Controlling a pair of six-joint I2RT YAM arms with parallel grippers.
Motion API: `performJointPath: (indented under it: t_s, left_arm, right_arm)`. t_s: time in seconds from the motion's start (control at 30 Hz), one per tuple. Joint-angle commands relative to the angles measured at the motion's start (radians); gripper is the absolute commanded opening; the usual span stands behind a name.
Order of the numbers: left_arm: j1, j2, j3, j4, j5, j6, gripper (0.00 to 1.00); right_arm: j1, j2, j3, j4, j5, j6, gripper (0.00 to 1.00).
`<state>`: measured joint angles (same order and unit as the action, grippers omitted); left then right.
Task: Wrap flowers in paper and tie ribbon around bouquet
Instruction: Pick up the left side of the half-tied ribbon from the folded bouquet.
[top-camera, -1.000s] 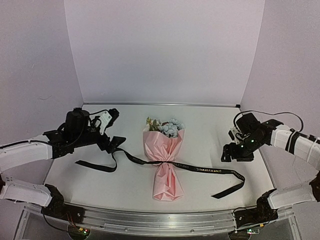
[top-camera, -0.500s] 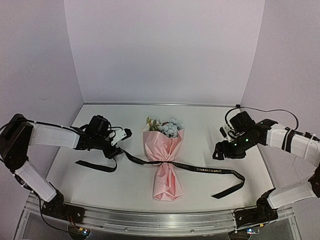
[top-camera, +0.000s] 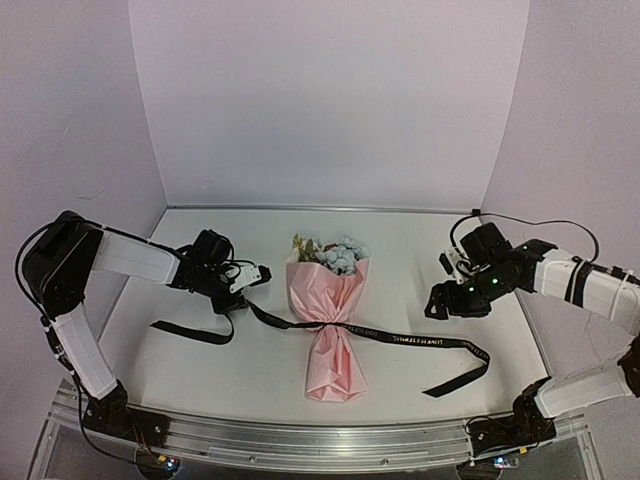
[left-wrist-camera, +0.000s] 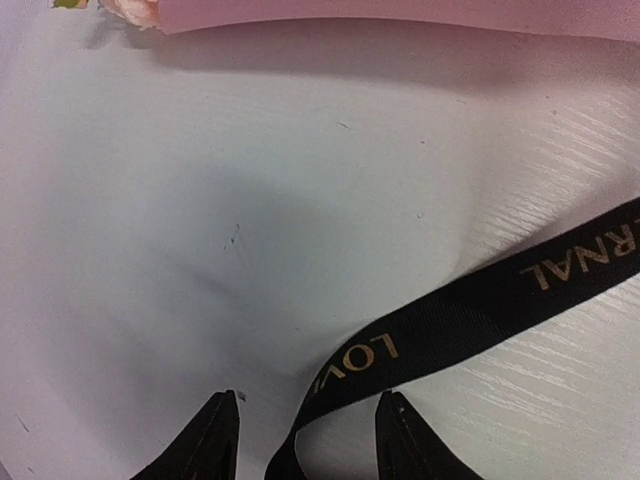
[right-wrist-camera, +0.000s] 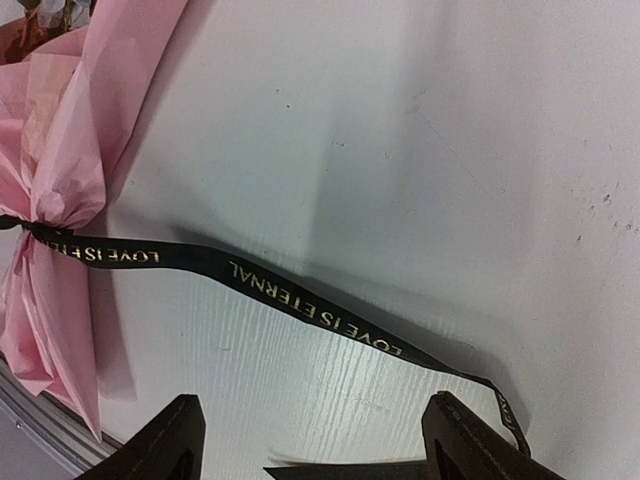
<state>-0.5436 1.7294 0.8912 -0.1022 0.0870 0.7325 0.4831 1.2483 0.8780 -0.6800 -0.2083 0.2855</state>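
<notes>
At centre of the white table (top-camera: 200, 370): pale pink paper-cone bouquet (top-camera: 328, 320), blooms toward 12 o'clock; black gold-lettered fabric ribbon (top-camera: 400, 338) crossing its waist. Left gripper (left-wrist-camera: 308, 425) at 9 o'clock, spread astride the ribbon; right gripper (right-wrist-camera: 312, 405) at 3 o'clock, spread.

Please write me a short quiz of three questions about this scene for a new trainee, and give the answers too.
1. True or false: the ribbon crosses the bouquet at its narrow waist.
2. Fill in: the gold lettering on the ribbon reads LOVE IS ___.
3. In the top view, the flowers point toward: A) the back wall, B) the arm bases, C) the left arm.
Key: 1 true; 2 ETERNAL; 3 A.
</notes>
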Motion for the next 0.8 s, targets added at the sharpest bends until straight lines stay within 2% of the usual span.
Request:
performJointPath:
  t_s: [0.0,0.1,0.17,0.2,0.23,0.37,0.5,0.67,0.77]
  left_arm:
    - [0.010,0.063,0.073,-0.040,0.035,0.041,0.43]
    - [0.010,0.081,0.092,-0.052,0.050,0.031,0.30]
    - [0.010,0.081,0.098,-0.057,0.057,0.018,0.16]
    - [0.010,0.075,0.102,-0.061,0.059,0.004,0.06]
    - [0.009,0.065,0.108,-0.067,0.066,-0.016,0.02]
    - [-0.002,-0.050,0.086,-0.049,0.125,-0.131,0.00]
    - [-0.066,-0.230,0.034,-0.028,0.156,-0.213,0.00]
    - [-0.142,-0.383,-0.025,-0.039,0.180,-0.294,0.00]
    - [-0.173,-0.440,-0.059,-0.026,0.189,-0.339,0.00]
  right_arm:
    - [0.005,-0.026,-0.013,0.014,-0.006,0.010,0.76]
    - [0.005,-0.030,-0.011,0.010,-0.004,0.010,0.75]
    - [0.006,-0.032,-0.008,0.010,-0.009,0.016,0.74]
    - [0.007,-0.032,-0.006,0.010,-0.016,0.020,0.73]
    - [0.010,-0.031,-0.001,0.011,-0.020,0.026,0.71]
    - [0.066,-0.031,0.006,0.037,-0.010,-0.003,0.69]
    - [0.145,0.005,0.035,0.107,-0.002,-0.062,0.70]
    - [0.252,0.119,0.151,0.175,-0.003,-0.119,0.70]
    - [0.333,0.215,0.212,0.277,-0.002,-0.164,0.70]
